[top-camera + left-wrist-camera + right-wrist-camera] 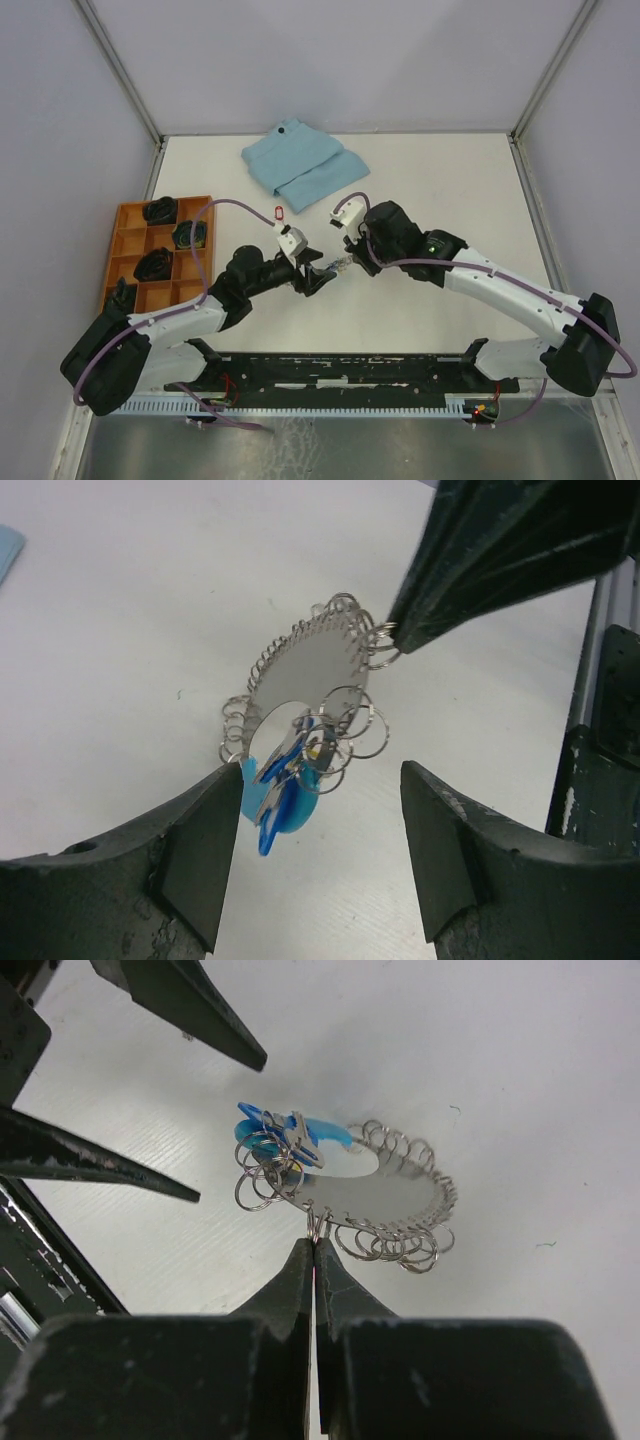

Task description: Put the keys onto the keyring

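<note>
The keyring [395,1188], a curved grey metal piece edged with many small silver rings, hangs above the table. My right gripper [317,1240] is shut on one ring at its rim. A key with a blue tag [285,802] dangles from the rings beside a light-blue piece. The left gripper [315,845] is open just below the blue key, its fingers [200,850] on either side and not touching it. In the top view both grippers, left [315,280] and right [348,262], meet at the keyring [335,267] mid-table. A red-tagged key [279,211] lies on the table behind them.
A folded light-blue cloth [305,165] lies at the back of the table. An orange compartment tray [128,238] with dark objects stands at the left edge. A black rail [350,365] runs along the near edge between the arm bases.
</note>
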